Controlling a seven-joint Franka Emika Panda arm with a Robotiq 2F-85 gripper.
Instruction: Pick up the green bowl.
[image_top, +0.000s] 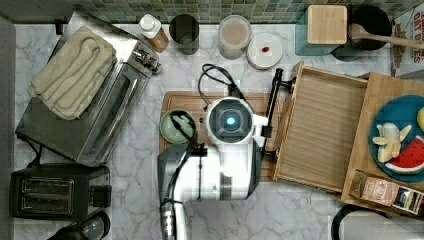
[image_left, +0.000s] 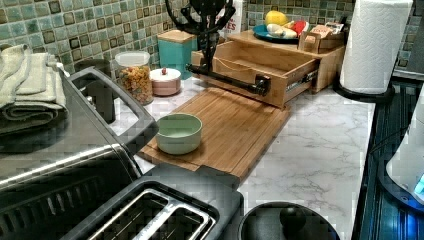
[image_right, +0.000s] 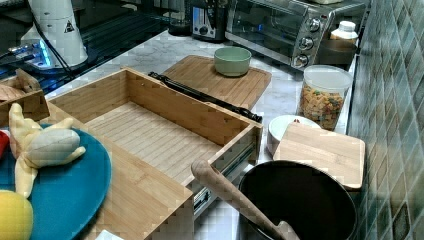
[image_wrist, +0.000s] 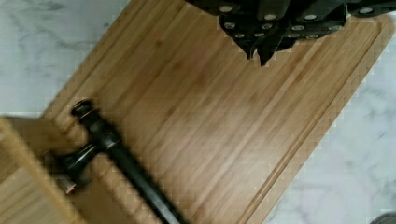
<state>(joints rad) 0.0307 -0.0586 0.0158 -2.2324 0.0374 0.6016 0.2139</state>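
1. The green bowl (image_top: 176, 127) stands upright with its open mouth facing up; it is round, so it has no long axis and points in no direction
2. It is a small bowl of pale sage-green colour, with a smooth and a little darker inside, and it looks empty in the left view (image_left: 179, 133)
3. The bowl sits on the wooden cutting board (image_top: 190, 100), near the edge at the top view's left, and the board lies on the marble desk (image_top: 145, 165)
4. In the right view the bowl (image_right: 232, 61) is at the far end of the board (image_right: 220, 80), just before the silver toaster oven (image_right: 290, 25)
5. An open wooden drawer (image_top: 320, 130) with a dark bar handle (image_top: 272, 100) is on the other side of the board, at the top view's right
6. The robot arm (image_top: 220, 165) hangs above the board, beside the bowl and not touching it in the top view
7. In the wrist view the gripper (image_wrist: 258, 53) is over the bare board (image_wrist: 196, 121), its dark fingertips (image_wrist: 252, 49) are close together and hold nothing, so it is closed on air
8. The drawer handle (image_wrist: 116, 149) is also visible in the wrist view
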